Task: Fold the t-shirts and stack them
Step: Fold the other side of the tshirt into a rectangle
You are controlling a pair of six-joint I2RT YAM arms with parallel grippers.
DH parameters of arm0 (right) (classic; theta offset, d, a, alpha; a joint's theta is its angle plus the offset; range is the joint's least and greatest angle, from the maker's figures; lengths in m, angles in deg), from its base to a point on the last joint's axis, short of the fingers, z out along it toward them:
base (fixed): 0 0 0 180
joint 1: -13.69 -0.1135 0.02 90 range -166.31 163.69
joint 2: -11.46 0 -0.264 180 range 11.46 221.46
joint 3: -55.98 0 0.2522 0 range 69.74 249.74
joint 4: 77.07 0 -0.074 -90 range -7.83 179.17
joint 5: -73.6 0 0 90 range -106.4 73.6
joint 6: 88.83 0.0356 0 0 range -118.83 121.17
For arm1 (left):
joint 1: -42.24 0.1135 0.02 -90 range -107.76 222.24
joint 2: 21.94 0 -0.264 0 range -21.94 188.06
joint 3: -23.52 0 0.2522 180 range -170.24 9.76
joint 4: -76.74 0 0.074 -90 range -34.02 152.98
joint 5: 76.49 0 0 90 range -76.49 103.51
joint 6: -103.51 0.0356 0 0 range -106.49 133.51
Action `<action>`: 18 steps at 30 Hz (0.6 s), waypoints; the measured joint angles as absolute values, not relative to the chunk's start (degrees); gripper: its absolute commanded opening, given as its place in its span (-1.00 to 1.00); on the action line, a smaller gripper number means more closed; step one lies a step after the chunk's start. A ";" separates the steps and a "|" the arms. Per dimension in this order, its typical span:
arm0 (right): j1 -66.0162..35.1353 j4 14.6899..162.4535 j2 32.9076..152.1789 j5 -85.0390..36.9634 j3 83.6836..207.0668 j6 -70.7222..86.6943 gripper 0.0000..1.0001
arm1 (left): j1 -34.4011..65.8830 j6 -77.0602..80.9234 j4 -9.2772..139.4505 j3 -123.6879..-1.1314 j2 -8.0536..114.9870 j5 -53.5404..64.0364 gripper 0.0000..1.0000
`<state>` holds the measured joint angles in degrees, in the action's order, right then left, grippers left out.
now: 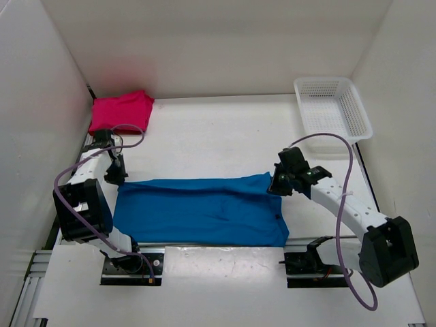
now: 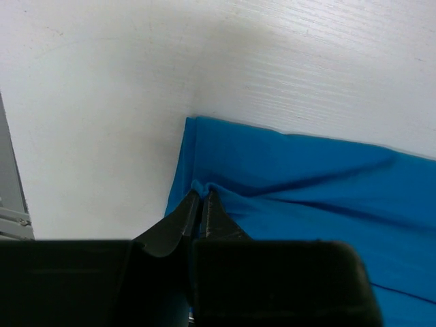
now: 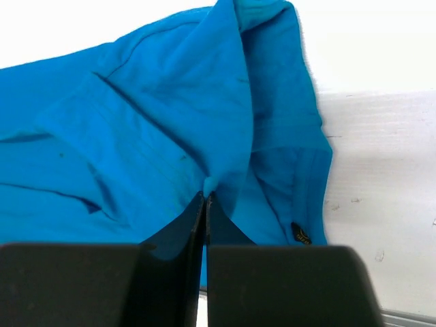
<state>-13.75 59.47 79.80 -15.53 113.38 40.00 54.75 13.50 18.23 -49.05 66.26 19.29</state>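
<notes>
T-shirt (image 1: 201, 211), blue, long axis left to right across table (image 1: 225, 129)

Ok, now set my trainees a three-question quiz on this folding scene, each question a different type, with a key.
1. True or false: the left gripper and the right gripper are each shut on the blue t-shirt.
2. The pink t-shirt lies: A far-left corner; B near-right corner; C on the blue one.
3. What stands at the far right?
Key: 1 true; 2 A; 3 the white mesh basket.
</notes>
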 measured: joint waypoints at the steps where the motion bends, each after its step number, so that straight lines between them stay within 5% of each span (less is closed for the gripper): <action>1: -13.75 59.54 79.40 -15.64 113.14 40.07 -1.00 | 54.75 13.50 18.25 -49.05 66.26 19.49 -0.80; 18: -15.94 58.91 77.07 -18.18 108.53 41.29 -1.00 | 54.49 13.52 19.89 -46.80 66.35 21.94 -0.80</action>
